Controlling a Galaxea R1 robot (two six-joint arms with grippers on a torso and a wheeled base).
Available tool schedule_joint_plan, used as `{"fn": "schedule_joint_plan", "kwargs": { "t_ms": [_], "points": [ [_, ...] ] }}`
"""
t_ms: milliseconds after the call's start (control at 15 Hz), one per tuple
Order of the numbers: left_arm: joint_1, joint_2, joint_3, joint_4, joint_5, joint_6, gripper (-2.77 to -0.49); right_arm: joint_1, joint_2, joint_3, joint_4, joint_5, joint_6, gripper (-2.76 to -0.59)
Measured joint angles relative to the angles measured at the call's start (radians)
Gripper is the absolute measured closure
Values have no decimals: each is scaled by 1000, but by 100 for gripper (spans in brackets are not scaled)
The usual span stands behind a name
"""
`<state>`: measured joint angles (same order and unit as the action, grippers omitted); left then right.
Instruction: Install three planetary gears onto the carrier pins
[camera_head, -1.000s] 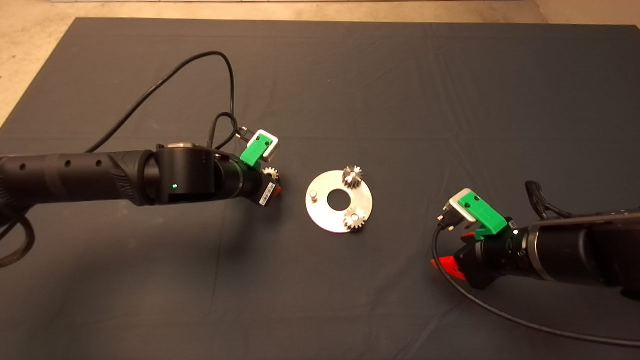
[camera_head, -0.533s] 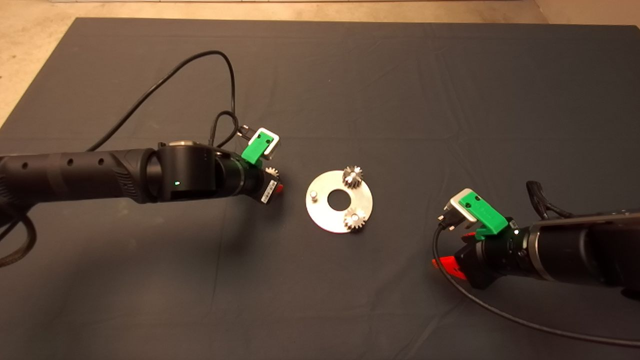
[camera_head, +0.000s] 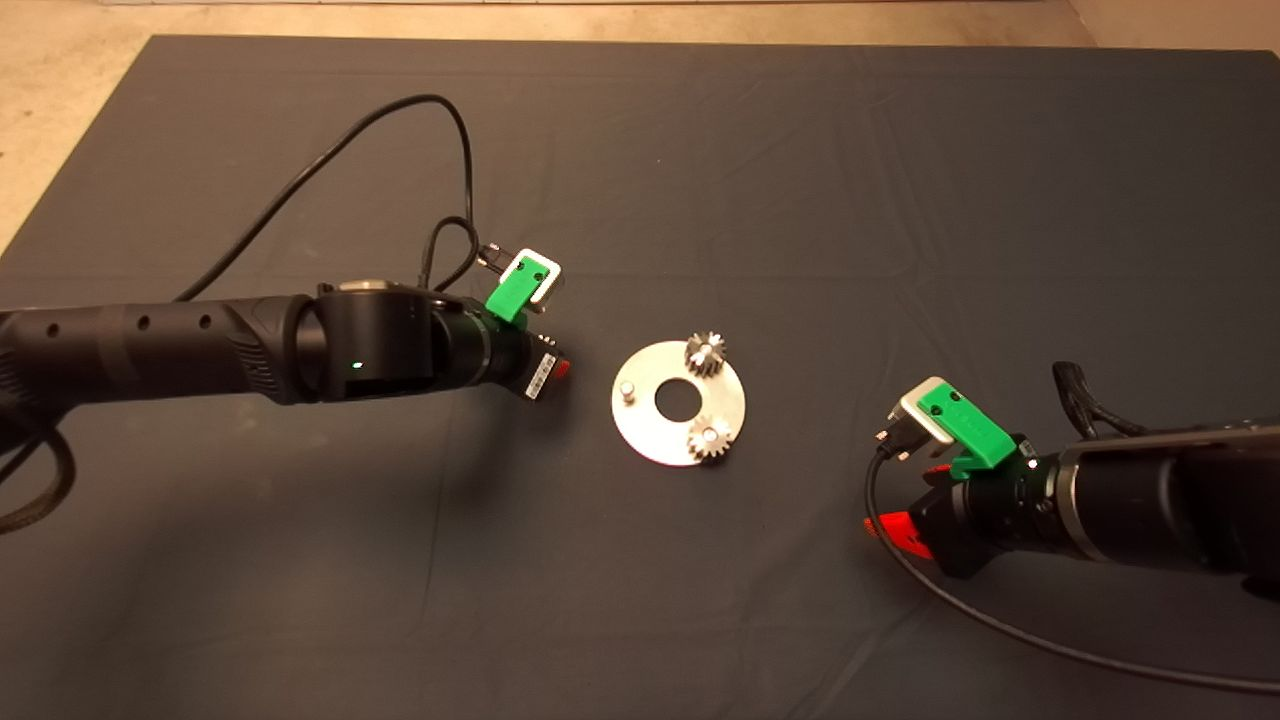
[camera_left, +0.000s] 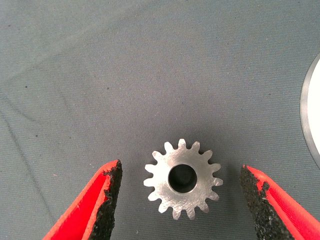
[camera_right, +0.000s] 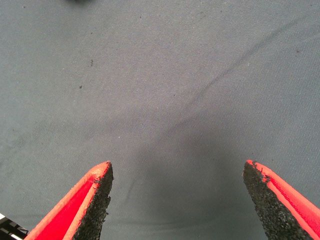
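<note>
Right gripper (camera_head: 905, 525) sits at about four o'clock from the plate (camera_head: 650, 440), well apart from it, fingers (camera_right: 92, 200) spread wide over bare mat (camera_head: 700, 150) with nothing between them. On the plate, one gear (camera_head: 709, 439) rides the pin at five o'clock, another gear (camera_head: 705, 353) the pin at one o'clock, and the nine o'clock pin (camera_head: 627, 390) stands bare. Over at nine o'clock the left gripper (camera_left: 182, 200) hangs low, released, fingers (camera_left: 107, 195) straddling the third gear (camera_left: 183, 178) (flat on the mat, pads not touching it).
</note>
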<state>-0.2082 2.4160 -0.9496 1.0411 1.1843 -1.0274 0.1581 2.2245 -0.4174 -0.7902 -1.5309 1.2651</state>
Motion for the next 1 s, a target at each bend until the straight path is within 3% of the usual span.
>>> {"fn": "schedule_joint_plan", "kwargs": {
  "t_ms": [400, 733, 1000],
  "points": [
    [0, 0, 0, 3, 0, 0, -164, 0, -3, 0, 0, 1, 0, -192],
    [1, 4, -11, 4, -5, 0, -164, 0, -45, 0, 0, 1, 0, -192],
    [34, 5, -19, 7, -19, 1, -164, 1, -85, 0, -2, 0, 0, -192]
  ]
}}
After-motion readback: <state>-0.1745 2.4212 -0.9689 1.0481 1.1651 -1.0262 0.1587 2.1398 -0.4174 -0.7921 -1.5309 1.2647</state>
